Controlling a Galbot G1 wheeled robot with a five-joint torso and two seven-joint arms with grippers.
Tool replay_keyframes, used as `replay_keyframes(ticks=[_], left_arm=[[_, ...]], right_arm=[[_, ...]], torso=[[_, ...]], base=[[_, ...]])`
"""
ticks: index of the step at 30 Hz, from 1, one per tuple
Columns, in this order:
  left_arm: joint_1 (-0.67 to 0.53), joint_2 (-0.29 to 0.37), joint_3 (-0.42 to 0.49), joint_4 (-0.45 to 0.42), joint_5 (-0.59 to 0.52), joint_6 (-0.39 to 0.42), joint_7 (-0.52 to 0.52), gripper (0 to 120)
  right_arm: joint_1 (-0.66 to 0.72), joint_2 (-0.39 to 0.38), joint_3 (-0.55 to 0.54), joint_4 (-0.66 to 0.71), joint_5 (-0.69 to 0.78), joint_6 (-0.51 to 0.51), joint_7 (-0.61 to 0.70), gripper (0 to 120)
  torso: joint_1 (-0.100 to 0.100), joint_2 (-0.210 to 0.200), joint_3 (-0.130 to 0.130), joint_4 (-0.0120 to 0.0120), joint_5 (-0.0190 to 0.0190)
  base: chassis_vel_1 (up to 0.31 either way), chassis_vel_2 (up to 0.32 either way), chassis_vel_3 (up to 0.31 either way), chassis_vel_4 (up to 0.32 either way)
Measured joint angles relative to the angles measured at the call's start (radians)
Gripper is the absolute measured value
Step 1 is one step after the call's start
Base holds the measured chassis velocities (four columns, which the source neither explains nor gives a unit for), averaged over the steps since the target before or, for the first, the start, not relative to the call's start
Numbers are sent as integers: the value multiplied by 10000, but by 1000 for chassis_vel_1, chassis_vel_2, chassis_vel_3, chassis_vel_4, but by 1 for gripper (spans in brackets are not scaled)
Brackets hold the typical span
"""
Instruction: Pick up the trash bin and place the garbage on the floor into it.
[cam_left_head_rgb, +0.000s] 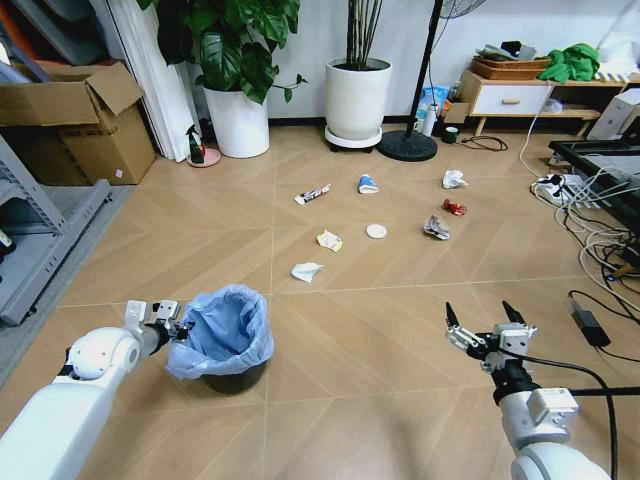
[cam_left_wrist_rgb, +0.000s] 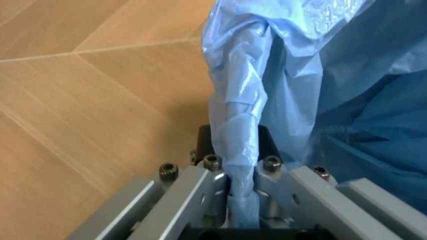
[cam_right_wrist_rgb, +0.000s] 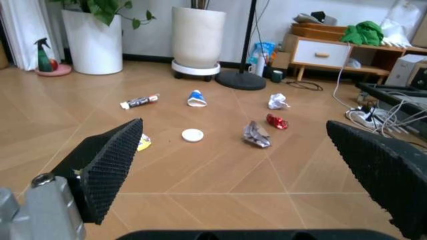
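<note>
The trash bin (cam_left_head_rgb: 225, 335), black with a crinkled light blue liner, stands on the wooden floor at my near left. My left gripper (cam_left_head_rgb: 178, 325) is shut on its rim; the left wrist view shows a fold of the liner (cam_left_wrist_rgb: 241, 135) pinched between the fingers (cam_left_wrist_rgb: 267, 142). The garbage lies farther ahead: a white tube (cam_left_head_rgb: 312, 194), a blue-white wrapper (cam_left_head_rgb: 368, 184), a round lid (cam_left_head_rgb: 376, 231), paper wads (cam_left_head_rgb: 306, 271), and red (cam_left_head_rgb: 454, 207) and silver (cam_left_head_rgb: 435, 228) packets. My right gripper (cam_left_head_rgb: 485, 320) hovers open at the near right, short of the silver packet (cam_right_wrist_rgb: 256, 135).
Two white plant pots (cam_left_head_rgb: 238, 122) (cam_left_head_rgb: 357, 100) and a fan stand base (cam_left_head_rgb: 407, 146) line the far wall. Cables and a power strip (cam_left_head_rgb: 590, 215) sprawl at the right. A cardboard box (cam_left_head_rgb: 75, 120) and a grey shelf (cam_left_head_rgb: 40, 240) stand on the left.
</note>
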Motion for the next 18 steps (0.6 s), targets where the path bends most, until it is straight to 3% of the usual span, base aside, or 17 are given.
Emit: replay_keyframes(ticks=[6, 10, 13, 18], left_arm=[[512, -220, -855, -1254, -873, -41, -810, 0], [851, -158, -1190, -1978, -908, 62, -1076, 0], [1459, -30, -1543, -2978, -885, 95, -1559, 0], [2059, 0, -1667, -3701, -661, 98, -1859, 0]], right_arm=[[136, -82, 25, 13, 143, -165, 59, 100], [159, -96, 29, 41, 184, -218, 74, 100], [220, -125, 34, 100, 243, -317, 91, 100], [237, -150, 34, 163, 283, -406, 93, 100]], torso=[[0, 0, 0, -2, 3], [0, 0, -1, -2, 3], [0, 1, -2, -1, 3], [0, 1, -2, 0, 3]], base=[[0, 0, 0, 0], [0, 0, 0, 0], [0, 0, 0, 0], [0, 0, 0, 0]])
